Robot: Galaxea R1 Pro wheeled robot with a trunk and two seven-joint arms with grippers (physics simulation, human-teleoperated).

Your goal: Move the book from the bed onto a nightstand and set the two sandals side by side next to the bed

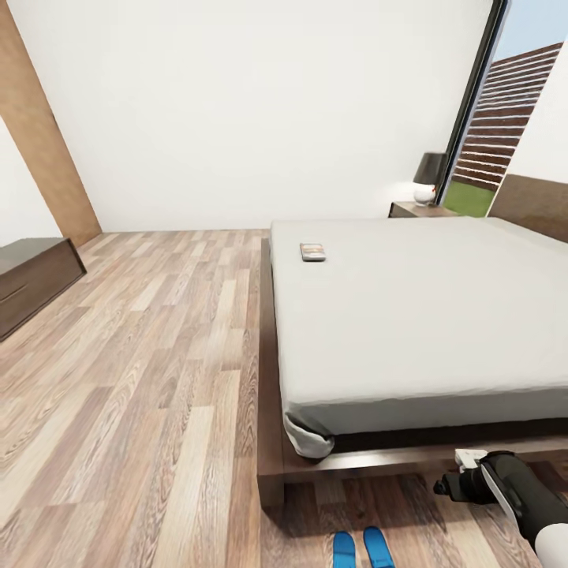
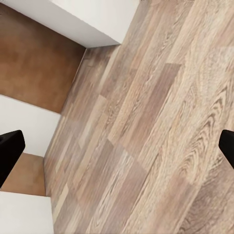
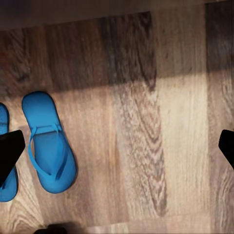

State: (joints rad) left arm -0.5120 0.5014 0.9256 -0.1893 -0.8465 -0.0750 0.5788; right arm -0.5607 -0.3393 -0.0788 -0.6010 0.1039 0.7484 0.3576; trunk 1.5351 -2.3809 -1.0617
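**Book on the mattress, two sandals on the floor at the bed's foot**

The small thin paperback book (image 1: pixel 313 252) lies flat on the plain pale grey-white mattress of the large low bed (image 1: pixel 410 315), near the mattress's left edge and well up toward the far end. The bed's dark brown wooden platform frame runs along the wood-plank floor (image 1: pixel 142 379). Beyond the bed's far corner, beside the tall dark-framed window, stands a glossy dark brown wooden nightstand (image 1: pixel 418 210) carrying a dark-shaded lamp (image 1: pixel 431 169) with a small white rounded base (image 1: pixel 424 192).

Two bright blue flat sandals (image 1: pixel 363 549) lie side by side on the floor just off the foot of the bed frame, close together; the right wrist view shows one whole sandal (image 3: pixel 48 141) with its thong straps facing up and a sliver of the other beside it.

The right gripper (image 3: pixel 117 146) hangs over bare planks beside the sandals, its dark fingertips (image 3: pixel 9 151) spread wide and holding nothing. The left gripper (image 2: pixel 117 148) is likewise spread apart over bare floor near a white wall with a brown wood panel (image 2: pixel 39 63).

A low dark wooden cabinet (image 1: pixel 31 280) sits against the left wall.
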